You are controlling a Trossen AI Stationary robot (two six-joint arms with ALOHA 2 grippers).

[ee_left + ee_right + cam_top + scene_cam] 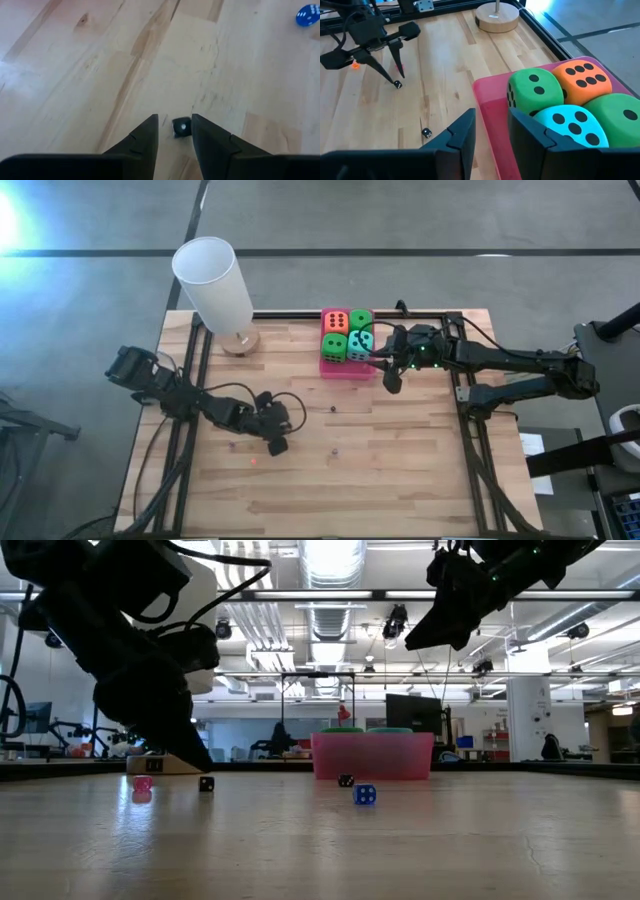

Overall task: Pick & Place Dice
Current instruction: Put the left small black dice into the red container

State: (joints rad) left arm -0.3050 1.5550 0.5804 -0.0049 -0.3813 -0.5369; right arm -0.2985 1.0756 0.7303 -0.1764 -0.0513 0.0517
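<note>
Four large soft dice fill a pink tray (pixel 340 368): two green (pixel 535 92) (pixel 615 117), one orange-red (pixel 582 75), one teal (pixel 567 125). My right gripper (pixel 492 122) hangs open over the tray's near-right edge, above the dice, with nothing between its fingers. My left gripper (pixel 175 122) is low over the table's left middle, slanting down and open. A tiny black die (pixel 181 127) lies on the wood between its fingertips; the low view shows the tips just above that die (pixel 206 783).
More tiny dice lie on the wood: a blue one (pixel 365 794), a black one (pixel 426 132) and a pink one (pixel 142 783). A lamp with a white shade (pixel 213 280) and a round wooden base (pixel 240 340) stands at the far left. A black frame (pixel 470 410) borders the table.
</note>
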